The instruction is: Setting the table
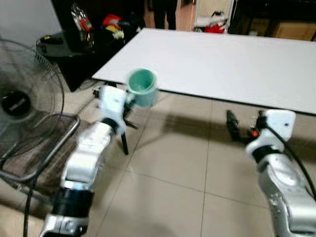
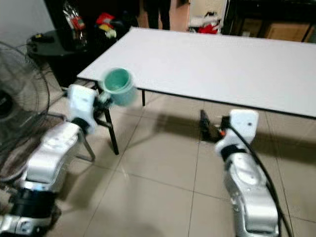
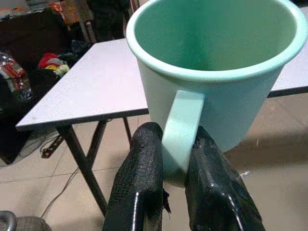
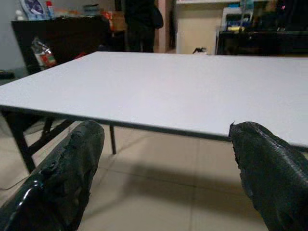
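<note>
Mint-green enamelled mug point(image 3: 216, 72), carried upright by its handle, short of the table.

Left gripper point(image 3: 175, 159) clamps the handle, mouth up, likely so it can be set straight down; arm raised near the white folding table point(image 1: 222, 64) corner. Right gripper point(image 4: 168, 159) empty, fingers wide apart, also raised before the table edge. Eye views blurred; wire floor fan point(image 1: 24, 108) beside.

Head views: soft motion blur overall; the green mug point(image 1: 142, 87) and the left gripper point(image 1: 129, 102) smear most. White table point(image 1: 222, 64) reads bright and evenly lit, no hard glare. Room beyond the table's far edge is dim, detail lost. Diffuse shadow lies on the tile floor point(image 1: 168, 163) beneath the table's near edge. Left wrist view: mug sharp, background behind it about as sharp. Right wrist view: black fingers point(image 4: 57, 183) sharp, tabletop softer.
</note>
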{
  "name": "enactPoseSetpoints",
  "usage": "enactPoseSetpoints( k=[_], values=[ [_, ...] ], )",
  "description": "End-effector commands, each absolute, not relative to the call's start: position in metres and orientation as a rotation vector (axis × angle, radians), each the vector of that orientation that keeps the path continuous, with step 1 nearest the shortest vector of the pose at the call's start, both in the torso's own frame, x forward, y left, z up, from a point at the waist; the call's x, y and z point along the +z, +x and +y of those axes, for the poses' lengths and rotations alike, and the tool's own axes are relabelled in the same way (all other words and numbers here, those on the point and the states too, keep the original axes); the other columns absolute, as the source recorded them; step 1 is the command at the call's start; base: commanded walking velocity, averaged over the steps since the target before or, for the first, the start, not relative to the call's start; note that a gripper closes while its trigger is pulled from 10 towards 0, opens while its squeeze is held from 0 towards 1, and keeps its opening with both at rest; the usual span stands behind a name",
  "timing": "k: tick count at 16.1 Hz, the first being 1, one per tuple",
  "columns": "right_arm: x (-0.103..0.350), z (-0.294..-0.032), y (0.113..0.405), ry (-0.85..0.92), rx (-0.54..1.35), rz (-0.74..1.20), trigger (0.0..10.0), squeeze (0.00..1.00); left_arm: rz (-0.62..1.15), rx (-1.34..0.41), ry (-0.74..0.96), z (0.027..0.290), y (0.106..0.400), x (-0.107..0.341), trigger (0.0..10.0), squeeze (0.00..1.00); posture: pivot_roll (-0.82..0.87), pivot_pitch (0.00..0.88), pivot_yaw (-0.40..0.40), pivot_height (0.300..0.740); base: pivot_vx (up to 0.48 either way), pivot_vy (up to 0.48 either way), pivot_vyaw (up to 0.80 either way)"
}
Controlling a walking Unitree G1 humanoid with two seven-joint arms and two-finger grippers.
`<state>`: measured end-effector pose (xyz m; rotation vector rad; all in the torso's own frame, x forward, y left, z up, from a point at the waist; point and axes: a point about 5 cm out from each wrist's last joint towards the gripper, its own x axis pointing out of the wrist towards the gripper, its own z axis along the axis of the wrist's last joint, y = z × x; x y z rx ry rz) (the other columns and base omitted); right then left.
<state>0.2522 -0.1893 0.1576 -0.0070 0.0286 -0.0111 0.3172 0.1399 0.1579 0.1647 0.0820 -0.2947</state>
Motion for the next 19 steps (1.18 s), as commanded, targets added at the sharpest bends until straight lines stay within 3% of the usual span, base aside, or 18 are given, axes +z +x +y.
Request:
enactPoseSetpoints(
  k=[1,7,12,19],
  values=[
    [0.1578,-0.1824,0.2544,-0.024,0.004,0.018,10.0,0.00,0.083,-0.240,0.195,0.1586,0.3147,0.1572,10.0,0.00,-0.04,0.000,0.039,0.740,0.300,0.000,0.00],
    [0.1525,-0.1833,0.2553,-0.011,0.030,0.038,10.0,0.00,0.078,-0.233,0.209,0.1595,0.3118,0.1569,10.0,0.00,-0.03,0.000,0.025,0.740,0.302,0.000,0.00],
    [0.1522,-0.1838,0.2531,-0.006,0.025,0.031,10.0,0.00,0.070,-0.247,0.209,0.1562,0.3129,0.1584,10.0,0.00,-0.04,0.000,0.034,0.740,0.301,0.000,-0.73],
    [0.1531,-0.1834,0.2531,0.002,0.046,0.026,10.0,0.00,0.065,-0.225,0.206,0.1560,0.3176,0.1589,10.0,0.00,-0.04,0.000,0.036,0.740,0.301,0.000,0.00]
  ],
)
